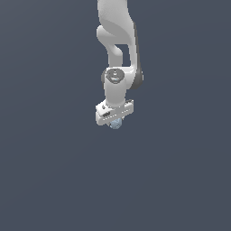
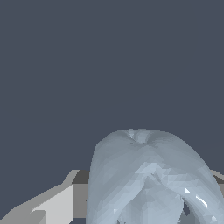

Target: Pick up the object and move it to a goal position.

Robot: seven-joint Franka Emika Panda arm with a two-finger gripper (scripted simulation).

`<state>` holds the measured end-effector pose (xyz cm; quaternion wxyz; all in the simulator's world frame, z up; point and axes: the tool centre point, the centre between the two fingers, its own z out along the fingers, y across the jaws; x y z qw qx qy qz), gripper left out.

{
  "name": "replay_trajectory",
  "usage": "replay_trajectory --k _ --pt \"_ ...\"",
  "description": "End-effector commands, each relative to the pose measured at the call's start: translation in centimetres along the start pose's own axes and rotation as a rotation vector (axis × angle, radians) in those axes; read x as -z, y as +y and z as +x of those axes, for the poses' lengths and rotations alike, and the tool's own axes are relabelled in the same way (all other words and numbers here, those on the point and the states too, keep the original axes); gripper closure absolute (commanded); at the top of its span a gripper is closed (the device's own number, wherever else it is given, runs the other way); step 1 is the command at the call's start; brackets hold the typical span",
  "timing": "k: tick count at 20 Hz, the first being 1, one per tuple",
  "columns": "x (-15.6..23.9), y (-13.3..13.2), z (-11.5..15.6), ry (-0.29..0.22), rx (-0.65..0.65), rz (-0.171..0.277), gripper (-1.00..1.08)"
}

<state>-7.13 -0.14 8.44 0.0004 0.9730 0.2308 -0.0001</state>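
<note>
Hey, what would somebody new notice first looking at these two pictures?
The white arm hanging down the middle of the exterior view against plain dark grey, its gripper right over a small pale blue-grey blob. In the wrist view that lumpy, glossy blob looms huge beside one finger.

This is a bare simulated scene, not a home, kitchen or workshop. Around the white arm on every side lies one flat, even slate-grey field, with no walls, furniture, floor edge or horizon to be told apart. The arm has smooth, untextured surfaces with soft shading. The blob close to the wrist camera shows flat facets and hard glints, typical of a computer render.
</note>
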Motion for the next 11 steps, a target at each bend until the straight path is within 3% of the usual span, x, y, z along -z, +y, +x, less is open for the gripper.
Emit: replay_trajectory --k 1,11 --pt "0.8 0.0 -1.2 0.0 0.0 0.0 1.08" --pt "2.3 0.1 -3.1 0.0 0.001 0.0 1.08"
